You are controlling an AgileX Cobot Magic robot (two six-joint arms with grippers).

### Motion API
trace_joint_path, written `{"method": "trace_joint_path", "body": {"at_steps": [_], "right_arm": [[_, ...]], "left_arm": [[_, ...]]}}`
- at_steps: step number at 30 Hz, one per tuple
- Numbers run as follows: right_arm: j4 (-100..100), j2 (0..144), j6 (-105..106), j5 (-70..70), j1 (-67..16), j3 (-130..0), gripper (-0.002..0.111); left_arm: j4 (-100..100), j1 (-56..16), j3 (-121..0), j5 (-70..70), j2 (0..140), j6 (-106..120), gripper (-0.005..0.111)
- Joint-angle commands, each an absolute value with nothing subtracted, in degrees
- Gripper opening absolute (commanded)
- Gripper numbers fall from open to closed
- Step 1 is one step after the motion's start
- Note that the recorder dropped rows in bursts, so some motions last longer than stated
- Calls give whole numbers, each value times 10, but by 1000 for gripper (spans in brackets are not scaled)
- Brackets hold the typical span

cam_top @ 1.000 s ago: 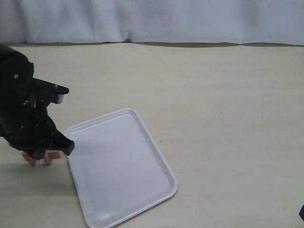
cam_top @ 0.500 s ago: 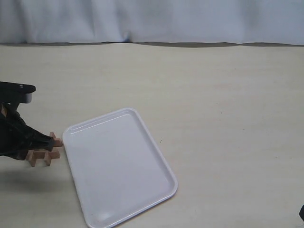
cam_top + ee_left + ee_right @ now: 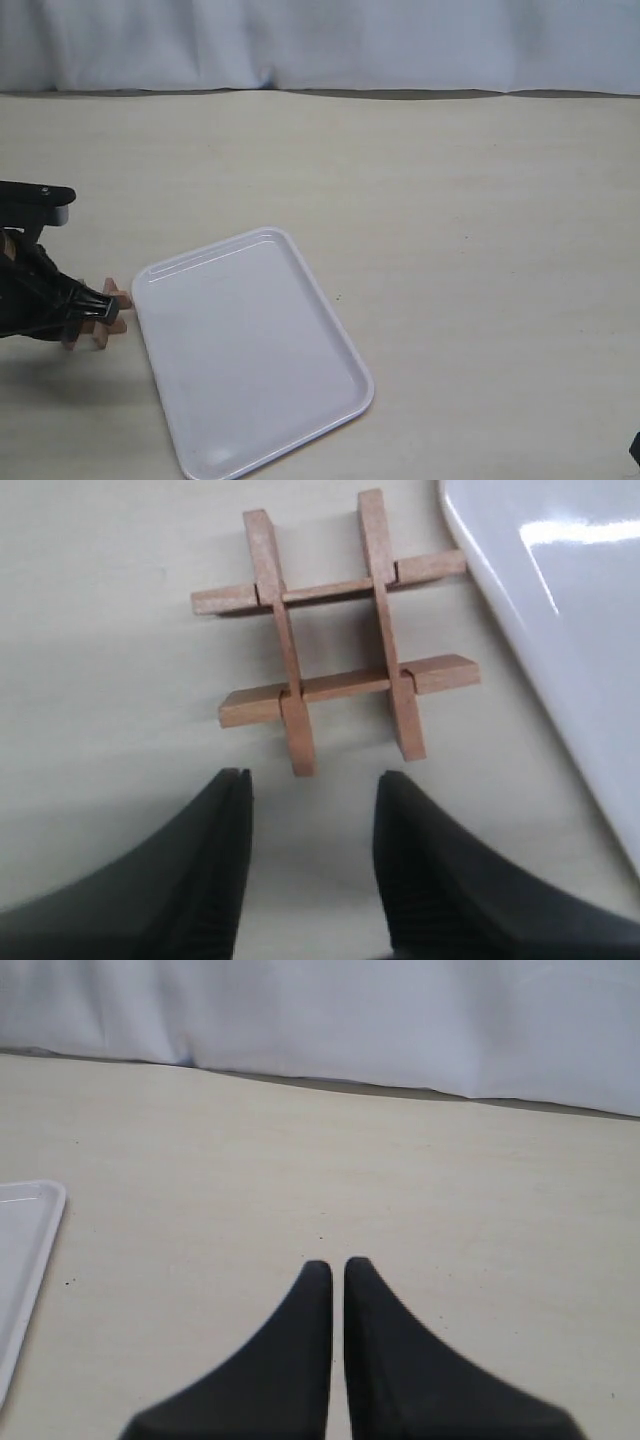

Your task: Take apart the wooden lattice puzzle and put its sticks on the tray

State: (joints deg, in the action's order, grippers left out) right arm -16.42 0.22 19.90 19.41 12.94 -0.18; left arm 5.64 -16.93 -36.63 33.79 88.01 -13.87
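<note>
The wooden lattice puzzle [image 3: 335, 630] lies flat on the table as a hash-shaped grid, its four sticks still interlocked. It sits just left of the tray's [image 3: 250, 350] left edge, and the left wrist view shows one stick end touching or nearly touching the tray rim [image 3: 470, 570]. My left gripper [image 3: 312, 775] is open, its fingertips a short way from the puzzle's near stick ends, with nothing between them. In the exterior view the left gripper [image 3: 95, 308] partly covers the puzzle [image 3: 110, 322]. My right gripper [image 3: 337, 1262] is shut and empty over bare table.
The white tray holds nothing and lies at an angle on the beige table. A corner of it shows in the right wrist view [image 3: 20, 1230]. A pale cloth backdrop [image 3: 320, 45] runs along the table's far edge. A dark bit of the right arm [image 3: 636, 450] shows at the lower right corner.
The left arm has drawn back leftward off the tray's corner and lowered beside the puzzle. Its jaws have parted. The puzzle stays by the tray's left edge.
</note>
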Motion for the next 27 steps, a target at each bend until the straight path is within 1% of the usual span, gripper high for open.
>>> {"method": "trace_joint_path", "body": {"at_steps": [1, 6, 24, 27], "right_arm": [[-167, 0, 197, 196, 127, 0, 4], [-167, 0, 197, 196, 127, 0, 4], [-167, 0, 197, 196, 127, 0, 4], [-167, 0, 197, 196, 127, 0, 4]], "left_arm": [[53, -169, -360, 324, 879, -142, 39], [55, -169, -350, 302, 916, -151, 39], [69, -169, -350, 265, 938, -179, 39], [69, -169, -350, 265, 938, -179, 32]]}}
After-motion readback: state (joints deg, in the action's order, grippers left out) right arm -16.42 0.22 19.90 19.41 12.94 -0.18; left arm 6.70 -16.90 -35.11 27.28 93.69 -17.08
